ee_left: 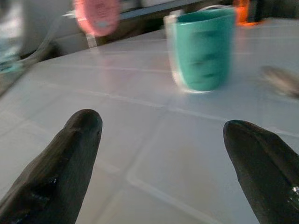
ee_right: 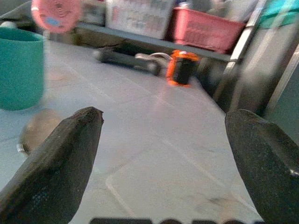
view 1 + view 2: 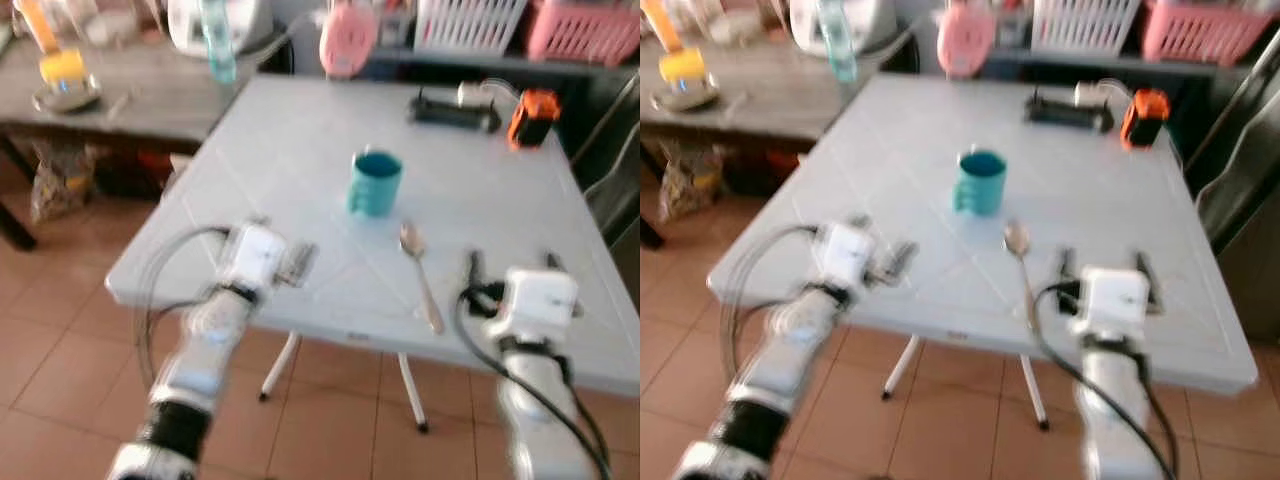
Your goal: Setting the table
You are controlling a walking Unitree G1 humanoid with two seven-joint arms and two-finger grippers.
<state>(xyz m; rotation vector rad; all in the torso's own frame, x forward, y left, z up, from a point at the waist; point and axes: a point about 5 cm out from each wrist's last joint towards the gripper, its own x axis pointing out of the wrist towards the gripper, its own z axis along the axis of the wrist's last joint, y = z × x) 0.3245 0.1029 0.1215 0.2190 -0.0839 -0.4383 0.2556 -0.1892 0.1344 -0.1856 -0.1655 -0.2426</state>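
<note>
White tiled table (image 3: 300, 150), motion blur in head views. Teal mug (image 3: 375, 183) upright near table centre, handle toward robot's left. Spoon (image 3: 420, 275) lies flat just in front of mug, apart from it; long axis runs near-to-far, bowl toward mug, handle toward near edge, angled slightly to robot's right. Left gripper (image 1: 161, 154) over near-left table edge, fingers spread, empty, aimed at mug. Right gripper (image 2: 163, 154) over near-right edge, beside spoon handle, fingers spread, empty. Orange-black object (image 3: 532, 117) at far right.
</note>
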